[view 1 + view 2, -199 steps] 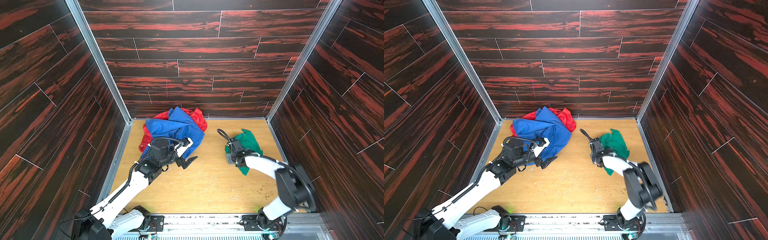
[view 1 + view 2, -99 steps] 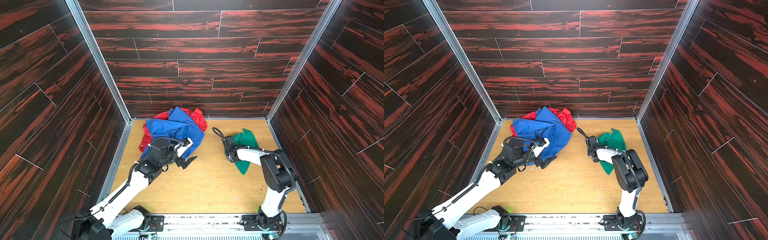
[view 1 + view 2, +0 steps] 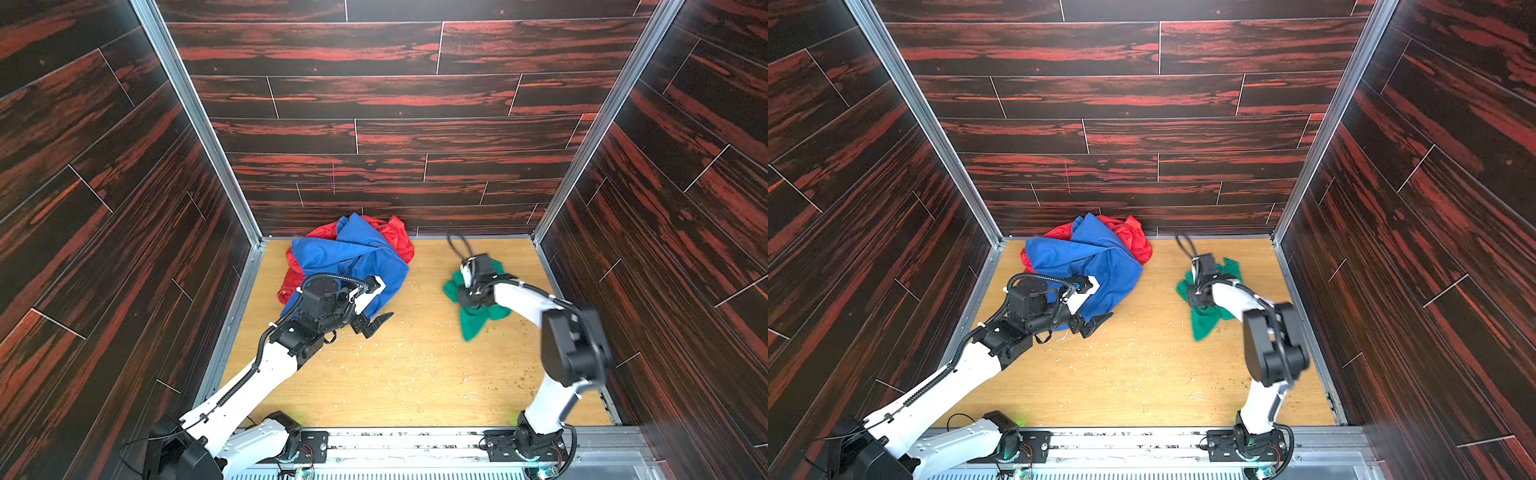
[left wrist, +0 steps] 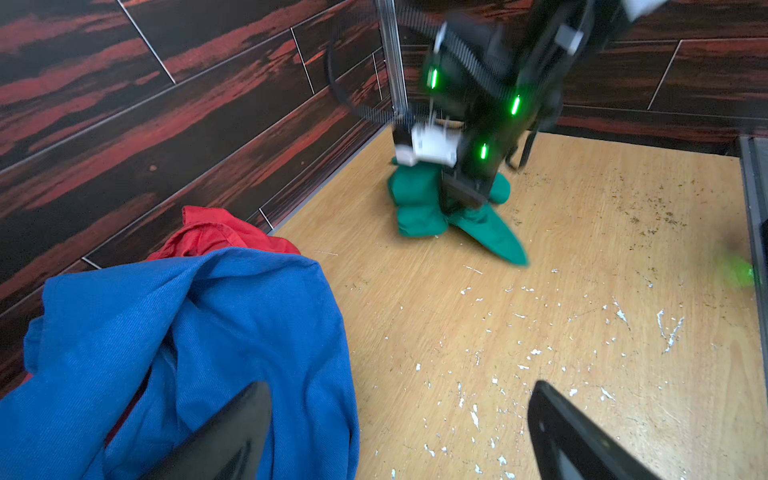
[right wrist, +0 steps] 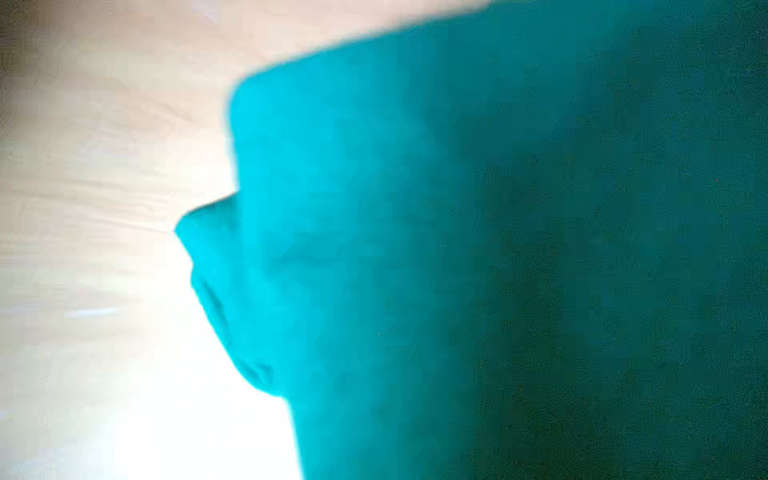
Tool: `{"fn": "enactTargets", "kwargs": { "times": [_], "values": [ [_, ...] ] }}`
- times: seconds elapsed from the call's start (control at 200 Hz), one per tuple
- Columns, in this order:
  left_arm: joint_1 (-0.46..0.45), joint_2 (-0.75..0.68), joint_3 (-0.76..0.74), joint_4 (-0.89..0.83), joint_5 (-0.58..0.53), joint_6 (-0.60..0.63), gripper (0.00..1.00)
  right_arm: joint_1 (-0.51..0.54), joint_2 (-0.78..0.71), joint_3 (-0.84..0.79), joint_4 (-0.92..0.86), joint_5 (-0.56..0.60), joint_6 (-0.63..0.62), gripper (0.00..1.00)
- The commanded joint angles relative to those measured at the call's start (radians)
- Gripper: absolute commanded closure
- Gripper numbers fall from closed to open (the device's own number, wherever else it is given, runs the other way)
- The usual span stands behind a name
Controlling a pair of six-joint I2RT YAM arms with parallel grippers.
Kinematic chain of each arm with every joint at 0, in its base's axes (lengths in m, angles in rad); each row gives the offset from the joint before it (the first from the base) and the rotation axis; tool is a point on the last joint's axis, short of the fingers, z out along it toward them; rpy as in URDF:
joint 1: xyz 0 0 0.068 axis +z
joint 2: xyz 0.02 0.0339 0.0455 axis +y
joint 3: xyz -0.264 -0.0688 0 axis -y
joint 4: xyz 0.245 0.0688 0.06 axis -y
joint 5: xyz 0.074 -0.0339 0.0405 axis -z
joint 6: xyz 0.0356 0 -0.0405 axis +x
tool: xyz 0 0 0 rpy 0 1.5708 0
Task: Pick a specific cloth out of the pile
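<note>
On the table's (image 3: 395, 374) right half the right gripper (image 3: 467, 300) pinches the cloth (image 3: 471, 328); the left gripper (image 3: 372, 324) gapes empty by the pile (image 3: 349, 257).

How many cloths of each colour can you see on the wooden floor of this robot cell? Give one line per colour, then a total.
blue cloth: 1
red cloth: 1
green cloth: 1
Total: 3
</note>
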Motion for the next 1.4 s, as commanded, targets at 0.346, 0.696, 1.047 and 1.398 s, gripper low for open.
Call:
{"fn": "enactTargets", "kwargs": {
  "times": [0.346,0.696,1.047,1.398],
  "values": [
    [-0.001,-0.011,0.017,-0.008,0.001,0.028,0.01,-0.328,-0.061,0.106,-0.190,-0.500,0.181,1.00],
    [-0.001,-0.009,0.014,-0.007,0.007,0.028,0.01,-0.377,0.268,0.316,-0.224,-0.431,0.168,1.00],
    [-0.001,-0.007,0.014,-0.007,0.003,0.031,0.01,-0.373,0.466,0.433,-0.311,-0.147,0.127,0.88],
    [-0.001,-0.005,0.015,-0.010,0.006,0.032,0.01,-0.363,0.128,0.230,-0.130,-0.229,0.140,0.38]
  ]
}}
